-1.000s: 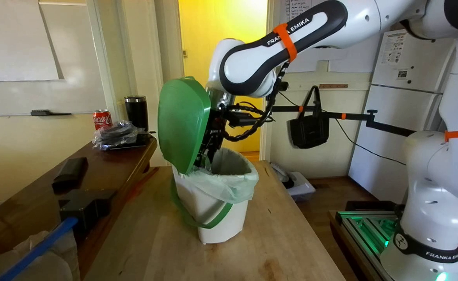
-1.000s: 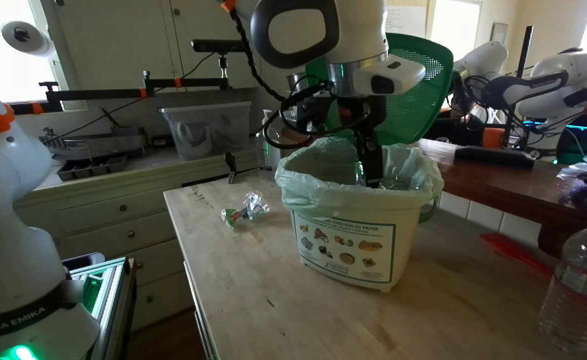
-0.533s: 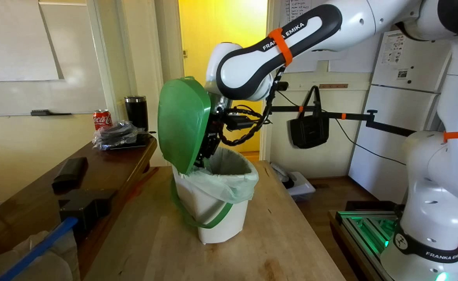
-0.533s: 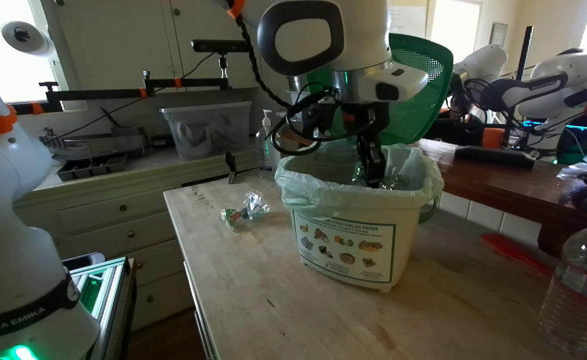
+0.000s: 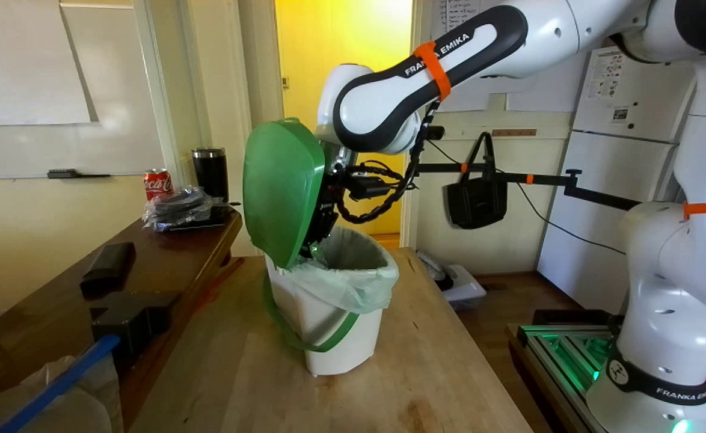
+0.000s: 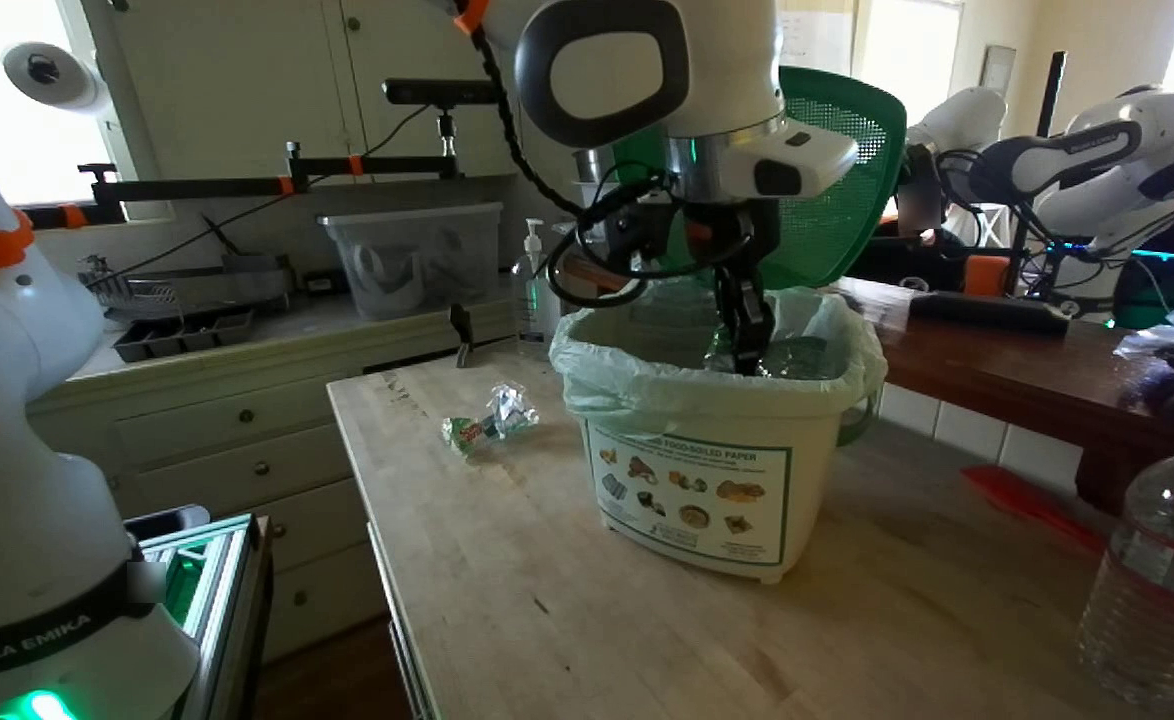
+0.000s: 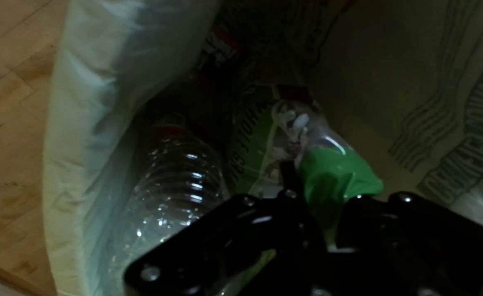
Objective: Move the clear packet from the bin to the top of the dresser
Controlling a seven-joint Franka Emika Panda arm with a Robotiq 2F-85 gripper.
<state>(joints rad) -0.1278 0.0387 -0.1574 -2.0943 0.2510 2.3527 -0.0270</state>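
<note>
The robot arm [image 5: 485,42] leans in over the white bin [image 6: 692,470], whose green lid [image 5: 284,192] stands raised, and the end effector [image 7: 323,196] dips into its mouth, inside the pale liner [image 6: 637,395]. The clear packet [image 7: 282,139] is in there too, a see-through pouch with lettering printed along it and a bright green end, and that end lies right between the two fingers [image 7: 293,205]. Whether they pinch the plastic or merely straddle it I can't tell; it's too dark down there. Beside the packet, toward the liner wall, rests a ribbed clear bottle [image 7: 179,181]. The bin stands on the pale wooden tabletop [image 6: 547,620], with a crumpled silvery wrapper [image 6: 490,420] near it and a water bottle [image 6: 1157,580] well apart. Alongside runs a dark wooden ledge [image 5: 166,258], carrying a Coca-Cola can [image 5: 158,183], a black tumbler [image 5: 210,177] and something dark in clear plastic [image 5: 184,207].
</note>
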